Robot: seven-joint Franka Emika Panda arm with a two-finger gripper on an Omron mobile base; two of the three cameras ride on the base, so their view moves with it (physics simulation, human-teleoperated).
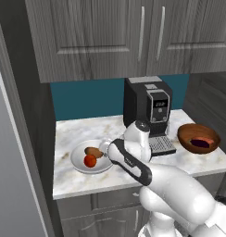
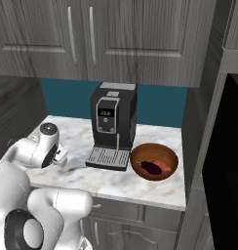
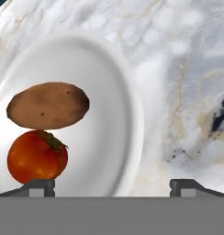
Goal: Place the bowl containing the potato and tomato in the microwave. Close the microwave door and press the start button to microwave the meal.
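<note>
You see the bowl, white, round and shallow, sitting flat on the marble counter, near its left end. Inside it the brown potato lies on its side. The red tomato sits right beside it, touching it, with a small green stem.

The white bowl sits on the marble worktop, holding the potato touching the tomato.
</note>
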